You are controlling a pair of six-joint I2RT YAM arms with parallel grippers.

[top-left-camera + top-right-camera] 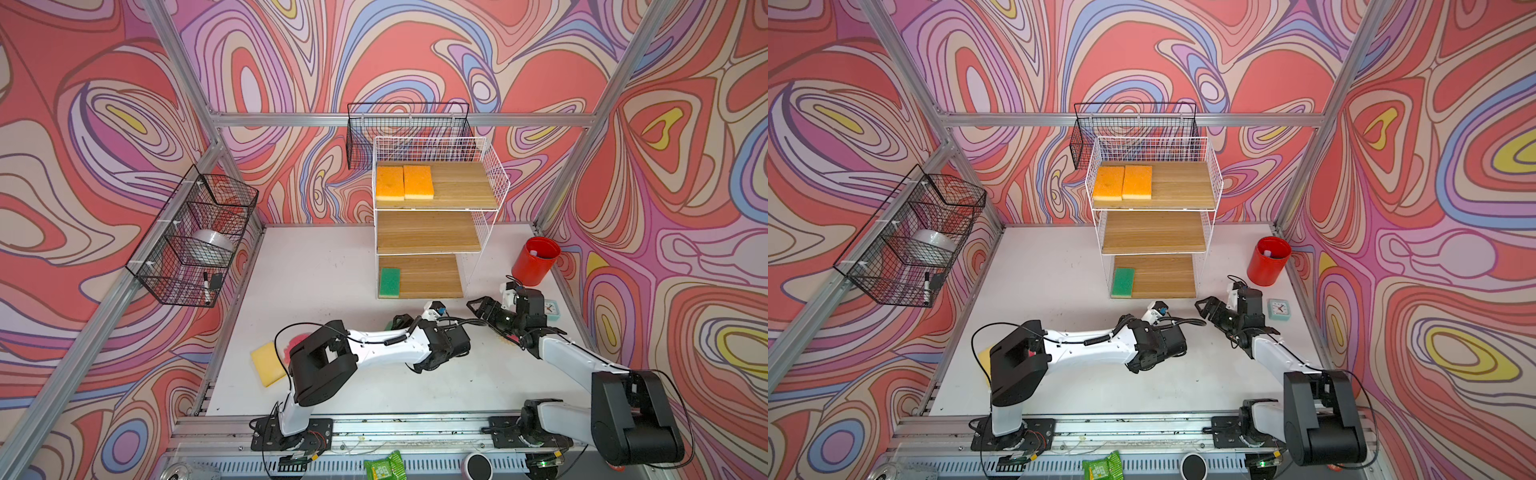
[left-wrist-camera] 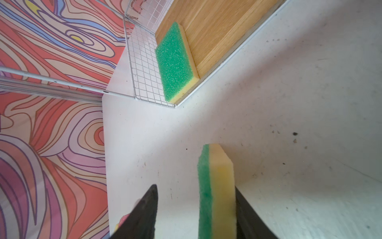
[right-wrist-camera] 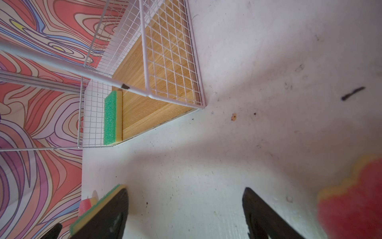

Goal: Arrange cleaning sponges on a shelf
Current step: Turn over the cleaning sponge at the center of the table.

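Sponge [image 2: 216, 192] on edge between the slack jaws of the left claw [image 2: 195, 187], touching one jaw only; could tip over short of the shelf [image 2: 217, 31]. Right claw [image 3: 185, 189] wide, empty.

Robotics lab test cell. An aluminium frame [image 1: 399, 119] encloses a white worktop [image 1: 324, 282]; its walls [image 1: 104, 124] are covered in a swirling printed pattern. A left arm [image 1: 374, 345] and a right arm [image 1: 573, 357] are bolted to a metal rail [image 1: 415, 428] at the front. A wire shelf [image 1: 428, 232] and black wire baskets [image 1: 195, 241] serve as household props.
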